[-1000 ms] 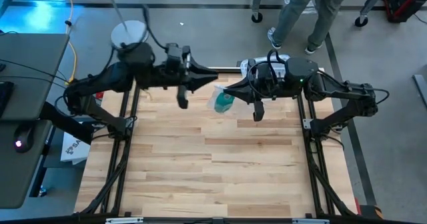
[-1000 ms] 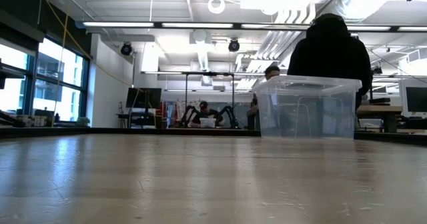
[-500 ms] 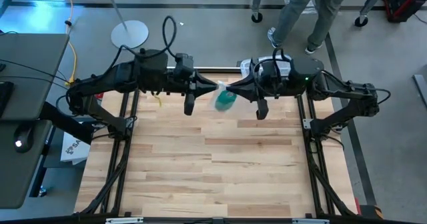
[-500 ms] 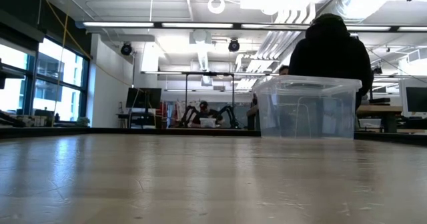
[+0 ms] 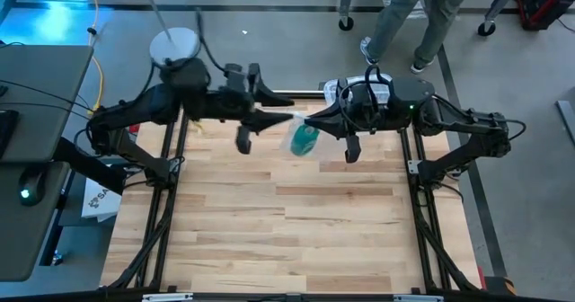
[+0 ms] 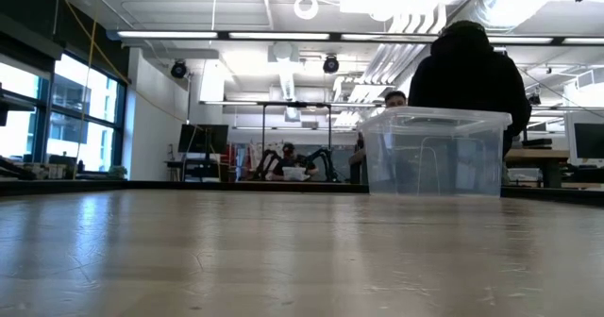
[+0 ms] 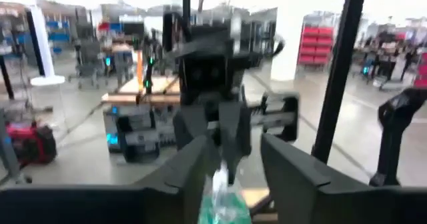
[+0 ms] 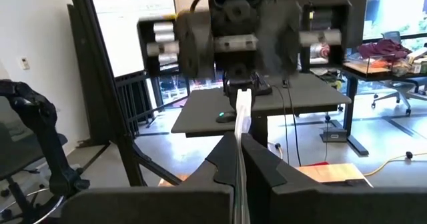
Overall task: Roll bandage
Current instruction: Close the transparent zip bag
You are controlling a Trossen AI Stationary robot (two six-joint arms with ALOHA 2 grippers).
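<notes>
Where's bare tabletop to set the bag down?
Bare wood: the whole table between the side rails, below both arms. Crowded only at the far edge, where left gripper and right gripper meet over the bagged bandage, near the clear box.

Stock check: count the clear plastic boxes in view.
1. A clear plastic box stands at the wooden table's far edge, right of centre in the low view. Others may be hidden.

Motion-blurred in the left wrist view, with the bandage (image 7: 223, 201) cut off at the frame's lower edge, wrapped in clear plastic and shapeless; unseen above the tabletop (image 6: 302, 260) in the low view.
</notes>
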